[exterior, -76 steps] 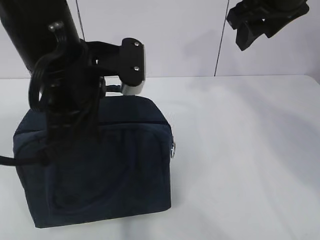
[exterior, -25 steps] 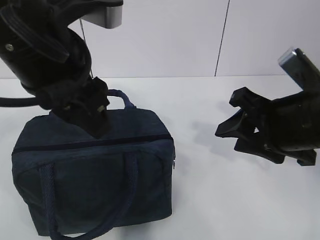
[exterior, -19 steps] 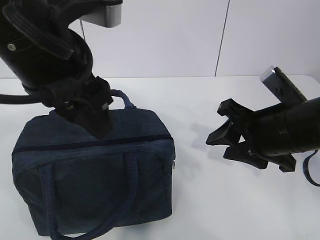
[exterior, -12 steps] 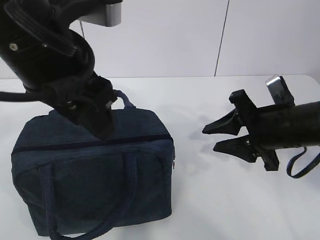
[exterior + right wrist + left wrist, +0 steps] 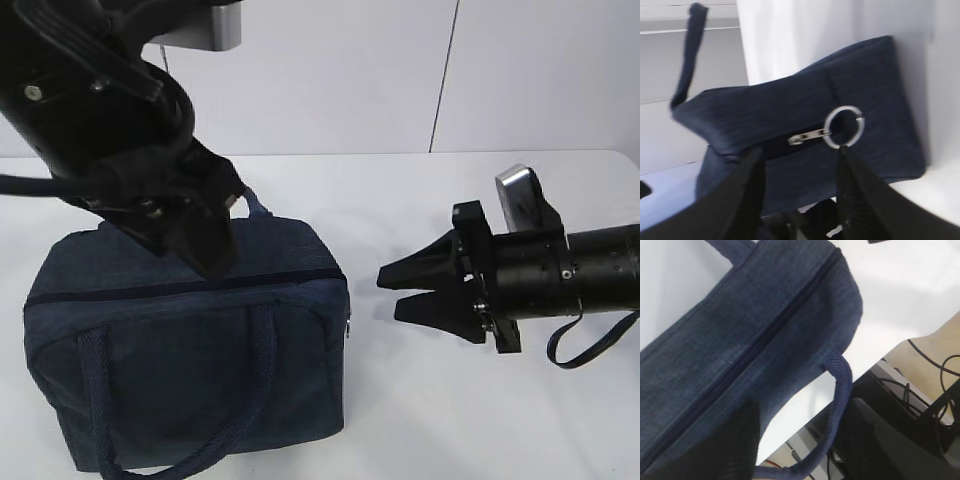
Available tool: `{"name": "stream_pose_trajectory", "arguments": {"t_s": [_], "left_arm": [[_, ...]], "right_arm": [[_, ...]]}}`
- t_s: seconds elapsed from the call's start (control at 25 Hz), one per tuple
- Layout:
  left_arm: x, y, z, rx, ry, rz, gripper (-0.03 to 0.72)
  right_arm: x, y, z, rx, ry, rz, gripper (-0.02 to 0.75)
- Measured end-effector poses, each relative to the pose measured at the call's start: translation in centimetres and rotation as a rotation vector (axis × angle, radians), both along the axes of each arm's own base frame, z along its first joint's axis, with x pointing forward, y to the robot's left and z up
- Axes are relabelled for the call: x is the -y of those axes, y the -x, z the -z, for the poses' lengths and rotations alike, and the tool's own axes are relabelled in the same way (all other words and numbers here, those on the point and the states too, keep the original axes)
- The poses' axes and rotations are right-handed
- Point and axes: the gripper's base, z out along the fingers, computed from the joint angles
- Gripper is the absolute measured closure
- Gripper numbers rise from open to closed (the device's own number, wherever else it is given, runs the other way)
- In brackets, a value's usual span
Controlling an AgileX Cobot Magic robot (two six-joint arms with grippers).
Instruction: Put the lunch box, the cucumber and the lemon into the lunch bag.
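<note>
The dark navy lunch bag (image 5: 200,370) stands on the left of the white table, zipped shut; it also shows in the left wrist view (image 5: 740,340) and the right wrist view (image 5: 805,110). My left gripper (image 5: 208,258) hovers above the bag; two dark fingers show, spread open. My right gripper (image 5: 388,292) is open and empty, level, pointing at the bag's right end, and also shows in its own wrist view (image 5: 800,150). The ring pull (image 5: 843,127) hangs just above one fingertip. The lunch box, cucumber and lemon are out of view.
The bag's front handle (image 5: 250,400) hangs down its near side, and the other handle (image 5: 840,385) stands up at the bag's back. Bare white table (image 5: 450,420) lies right of the bag. Cables and dark equipment (image 5: 930,360) sit below the table's edge.
My right gripper came down from the top right, turned level and moved left toward the bag's right end. The left arm lifted off the bag's front; its tip now hovers above the bag.
</note>
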Motion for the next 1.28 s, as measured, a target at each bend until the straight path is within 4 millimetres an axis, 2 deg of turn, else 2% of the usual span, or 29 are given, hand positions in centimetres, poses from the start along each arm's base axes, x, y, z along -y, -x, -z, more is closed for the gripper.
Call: {"name": "stream_pose_trajectory", "arguments": {"t_s": [0.28,0.72,1.08,1.28], "left_arm": [[0.1,0.1,0.0,-0.010,0.010,-0.003,0.293],[0.1,0.1,0.0,-0.013,0.013,-0.005,0.299],[0.1,0.1,0.0,-0.014,0.013,-0.008,0.308],[0.1,0.1,0.0,-0.015,0.014,-0.009,0.309]], "right_arm": [[0.0,-0.2,2.6,0.099,-0.002,-0.105,0.403],[0.0,-1.2,7.5,0.041,-0.024,-0.050,0.403],[-0.1,-1.9,7.5,0.063,-0.027,-0.049,0.404],[-0.9,-2.5,7.1,0.097,-0.028,-0.073,0.404]]}}
